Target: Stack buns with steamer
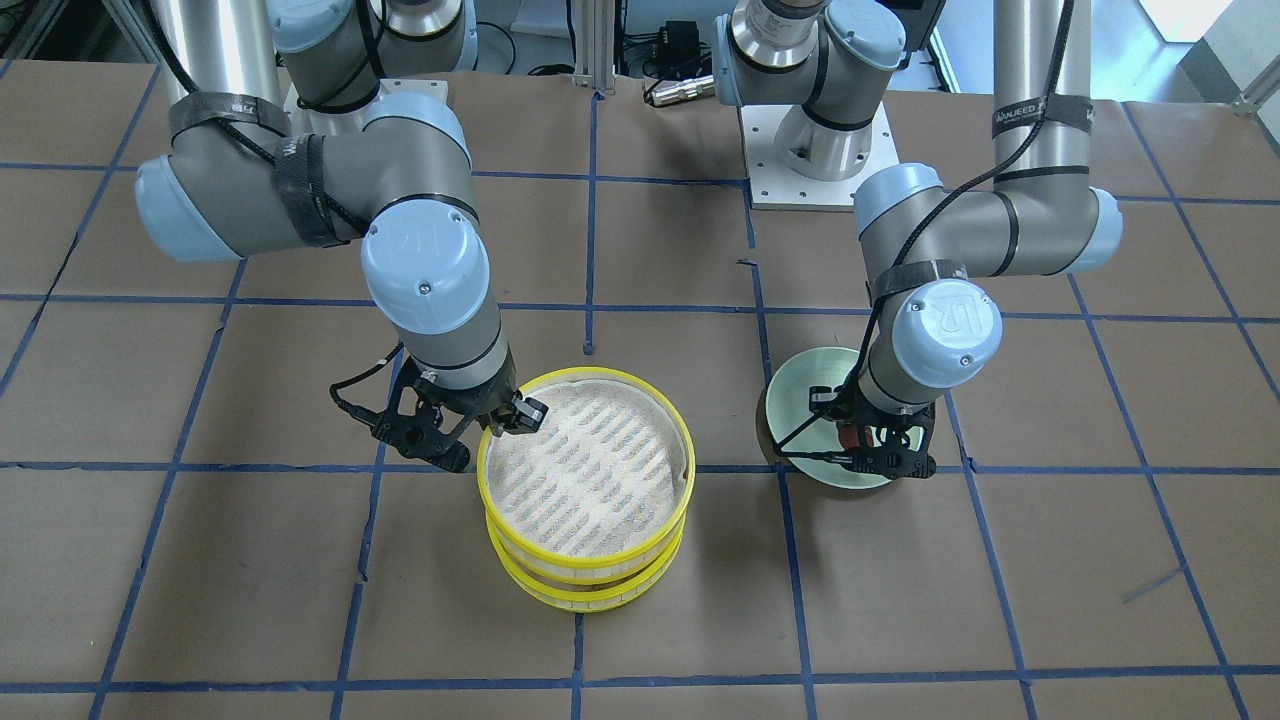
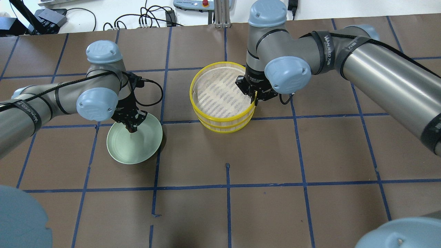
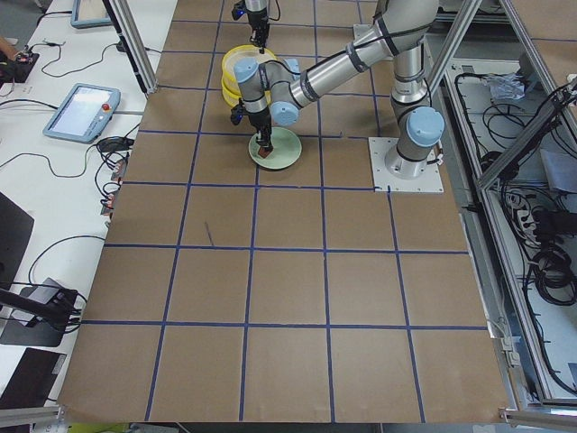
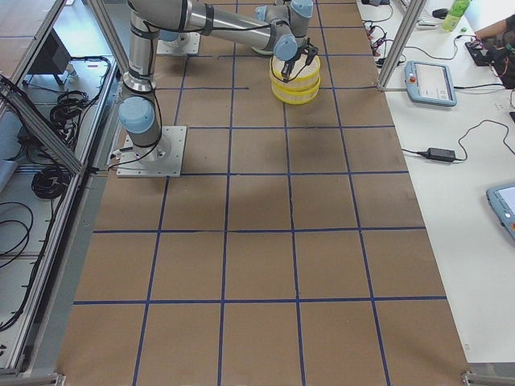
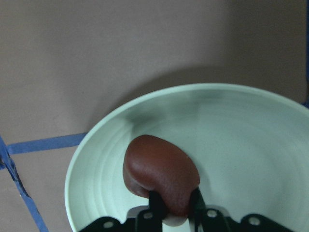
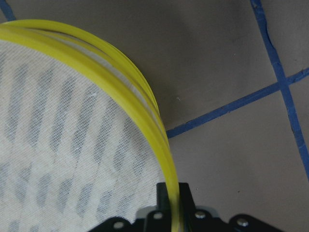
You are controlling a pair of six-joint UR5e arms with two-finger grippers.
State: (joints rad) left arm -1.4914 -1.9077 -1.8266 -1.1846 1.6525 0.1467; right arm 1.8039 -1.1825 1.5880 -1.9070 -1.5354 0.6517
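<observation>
My left gripper (image 2: 131, 127) is shut on the glossy reddish-brown bun (image 5: 159, 173) over the pale green plate (image 2: 136, 148). The bun also shows red in the front view (image 1: 848, 436). I cannot tell whether it touches the plate. Two yellow-rimmed steamer trays are stacked at the table's middle: the upper tray (image 2: 220, 93) sits a little offset on the lower tray (image 1: 580, 592). My right gripper (image 2: 255, 99) is shut on the upper tray's yellow rim (image 6: 164, 159), on the robot's right side of it. The upper tray's mesh floor is bare. The white bun is hidden.
The table is brown paper with a blue tape grid (image 2: 227, 186). The plate and the steamer stack stand about half a plate's width apart. Cables and a pendant (image 2: 203, 3) lie beyond the far table edge.
</observation>
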